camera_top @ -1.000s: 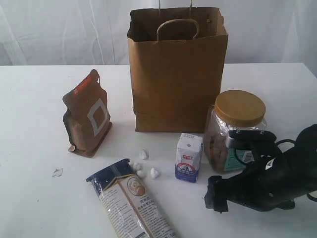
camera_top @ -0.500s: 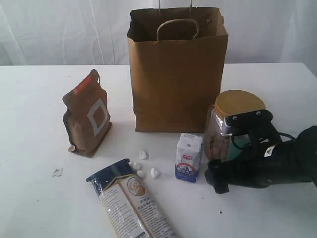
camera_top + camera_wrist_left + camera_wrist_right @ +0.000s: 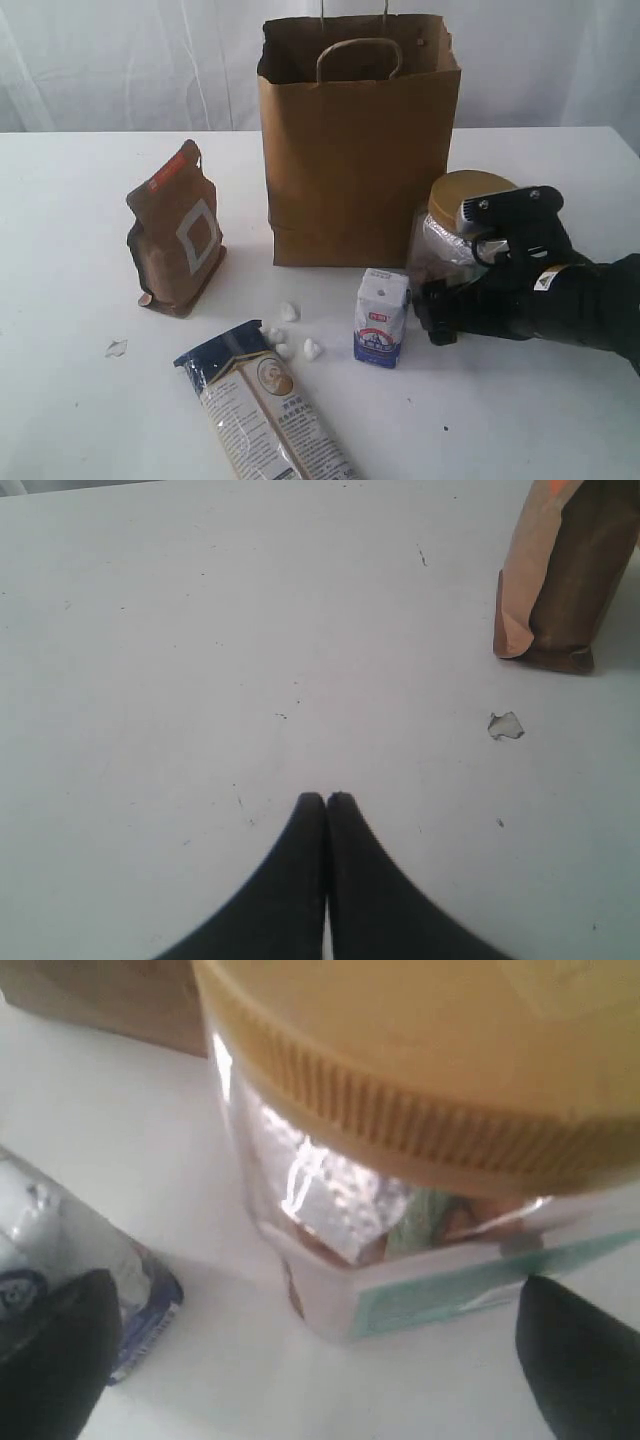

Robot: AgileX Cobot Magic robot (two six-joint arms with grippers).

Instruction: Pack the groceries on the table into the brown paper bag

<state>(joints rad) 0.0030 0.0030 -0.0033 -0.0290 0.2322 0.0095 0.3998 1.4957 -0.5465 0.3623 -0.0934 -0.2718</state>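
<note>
The tan-lidded clear jar (image 3: 452, 228) is standing upright on the table (image 3: 70, 400), just to the right of the brown paper bag (image 3: 355, 150) and close behind the small white-blue carton (image 3: 382, 318). The right gripper (image 3: 458, 268) is now bracketing it. A second ago it was hanging lower, in front of the jar, and it has since been sliding in until 1 finger is sitting on each side of the jar's body. The jaws are spread wide. In the right wrist view both fingertips are standing clear of the plastic, so nothing is being held yet, and the jar is showing a slight shift back and to the left from its earlier spot.

This probably means the jar is being lined up as the first item to go into the bag, with closing and lifting being the next moves. The carton is lying very near the lower finger and could get nudged.

Further out, the brown red-labelled pouch (image 3: 175, 235), the long blue-topped noodle packet (image 3: 265, 410) and the small white lumps (image 3: 290, 335) are waiting untouched. The left gripper (image 3: 327, 800) is hovering over bare table, its fingers pressed together on nothing.
</note>
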